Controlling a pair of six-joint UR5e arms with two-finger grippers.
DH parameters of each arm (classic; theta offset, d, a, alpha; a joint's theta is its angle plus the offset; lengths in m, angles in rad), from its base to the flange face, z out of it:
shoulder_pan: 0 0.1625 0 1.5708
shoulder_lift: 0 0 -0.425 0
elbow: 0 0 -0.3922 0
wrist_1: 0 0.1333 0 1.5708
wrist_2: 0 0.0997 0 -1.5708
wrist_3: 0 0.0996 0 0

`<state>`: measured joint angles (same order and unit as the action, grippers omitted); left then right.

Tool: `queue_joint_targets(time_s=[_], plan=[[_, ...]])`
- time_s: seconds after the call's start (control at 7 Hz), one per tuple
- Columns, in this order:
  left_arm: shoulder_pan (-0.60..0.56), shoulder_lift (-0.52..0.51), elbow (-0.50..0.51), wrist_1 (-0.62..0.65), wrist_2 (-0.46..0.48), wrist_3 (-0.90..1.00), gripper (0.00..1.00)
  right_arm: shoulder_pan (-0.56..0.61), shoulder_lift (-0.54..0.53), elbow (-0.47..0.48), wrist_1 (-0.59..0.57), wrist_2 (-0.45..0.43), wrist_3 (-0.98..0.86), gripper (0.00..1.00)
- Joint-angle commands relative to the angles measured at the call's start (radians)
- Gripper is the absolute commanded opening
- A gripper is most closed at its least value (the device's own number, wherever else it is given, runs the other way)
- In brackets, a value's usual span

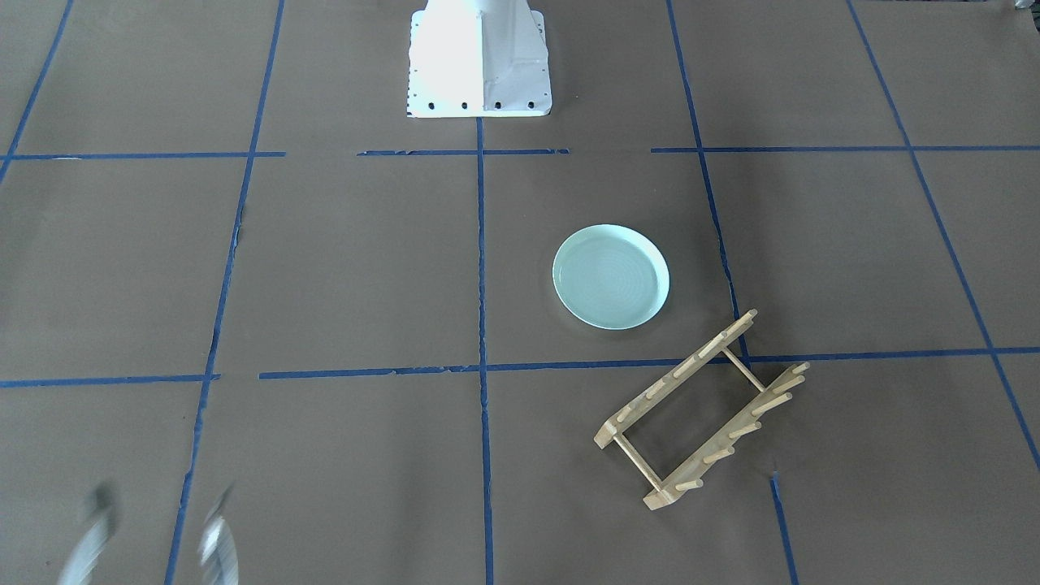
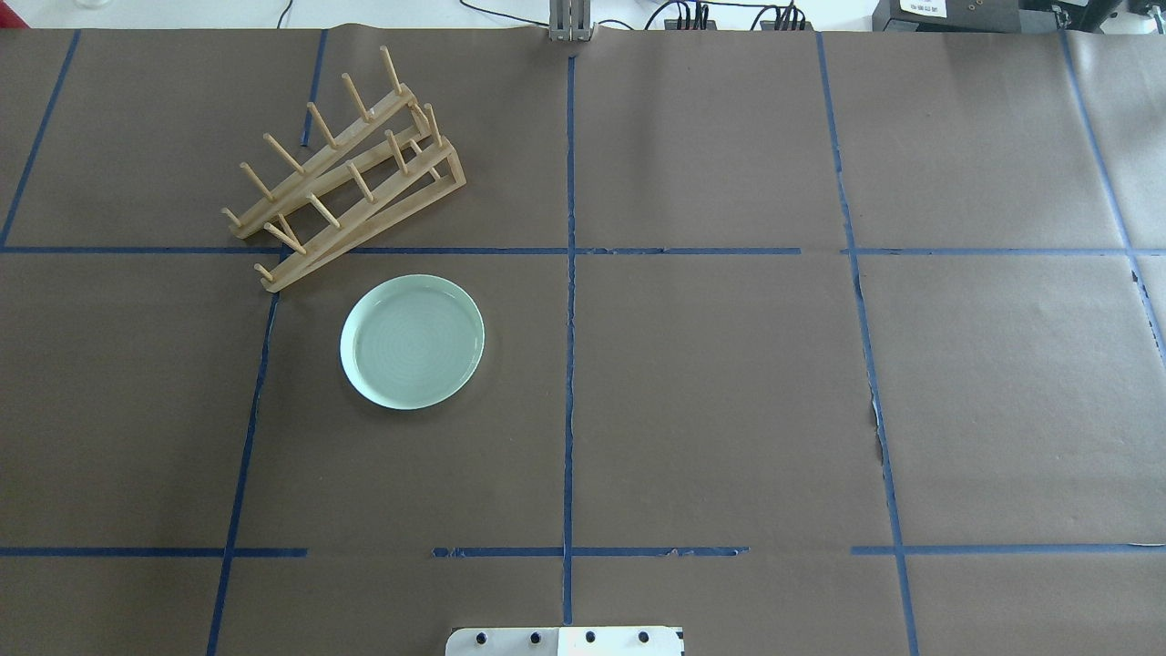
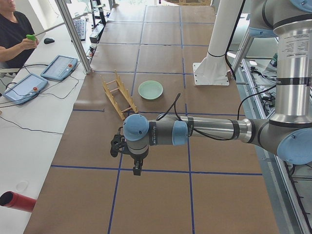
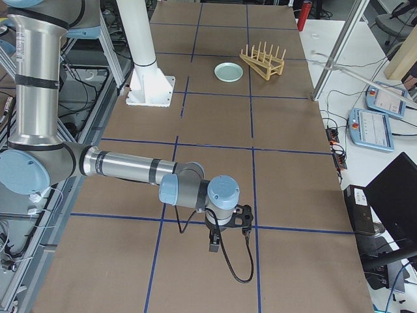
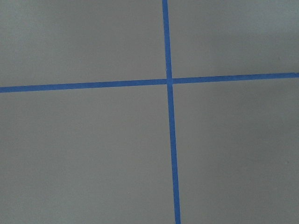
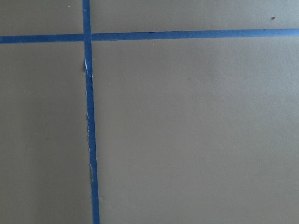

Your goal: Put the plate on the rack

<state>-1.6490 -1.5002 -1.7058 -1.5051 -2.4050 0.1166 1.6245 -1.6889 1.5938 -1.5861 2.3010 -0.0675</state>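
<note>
The pale mint-green plate point(image 1: 611, 277) lies flat on the brown table, seen also in the overhead view point(image 2: 412, 342). The light-wood rack point(image 1: 699, 410) stands empty just beyond it, at an angle point(image 2: 346, 173). Both are small in the side views: plate point(image 3: 150, 89) point(image 4: 229, 72), rack point(image 3: 118, 93) point(image 4: 262, 60). My left gripper point(image 3: 137, 170) hangs over the table's left end, far from the plate. My right gripper point(image 4: 214, 246) hangs over the right end. I cannot tell whether either is open or shut. The wrist views show only paper and tape.
The robot's white base point(image 1: 479, 65) stands at the table's near edge. Blue tape lines point(image 2: 569, 319) grid the brown paper. Two blurred grey shapes point(image 1: 89, 536) sit at the front view's bottom left. An operator point(image 3: 14, 34) and tablets point(image 3: 58, 67) are beside the table.
</note>
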Motion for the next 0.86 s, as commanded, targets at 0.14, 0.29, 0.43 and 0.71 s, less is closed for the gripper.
queue_joint_targets(time_s=[0.14, 0.29, 0.43, 0.71], plan=[[-0.001, 0.005, -0.008, -0.001, 0.001, 0.000, 1.00, 0.000, 0.000, 0.002, 0.000, 0.000, 0.000, 1.00], [-0.002, 0.006, -0.021, -0.003, 0.003, -0.003, 1.00, 0.000, 0.000, 0.000, 0.000, 0.000, 0.000, 1.00], [-0.003, -0.004, -0.021, -0.001, 0.006, -0.002, 1.00, 0.000, 0.000, 0.002, 0.000, 0.000, 0.000, 1.00], [-0.002, -0.005, 0.007, -0.010, 0.010, 0.002, 1.00, 0.000, 0.000, 0.000, 0.000, 0.000, 0.000, 1.00]])
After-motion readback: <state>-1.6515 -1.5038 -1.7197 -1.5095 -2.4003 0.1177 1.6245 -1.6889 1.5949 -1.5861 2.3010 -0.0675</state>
